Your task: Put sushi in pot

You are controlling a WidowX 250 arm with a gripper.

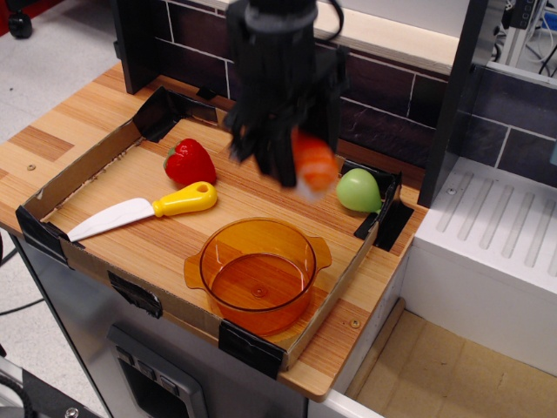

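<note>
My black gripper (296,170) is shut on the sushi (313,163), an orange-topped toy nigiri with a white base, and holds it in the air above the tray. The sushi hangs a little behind and above the far rim of the pot (258,273), a round transparent orange pot with two small side handles at the tray's front. The pot holds nothing. The gripper and sushi are motion-blurred.
A red toy pepper (189,161) and a toy knife (148,210) with a yellow handle lie at the left of the cardboard-walled tray (83,165). A green pear-shaped toy (358,191) sits at the right back corner. A dark brick wall stands behind.
</note>
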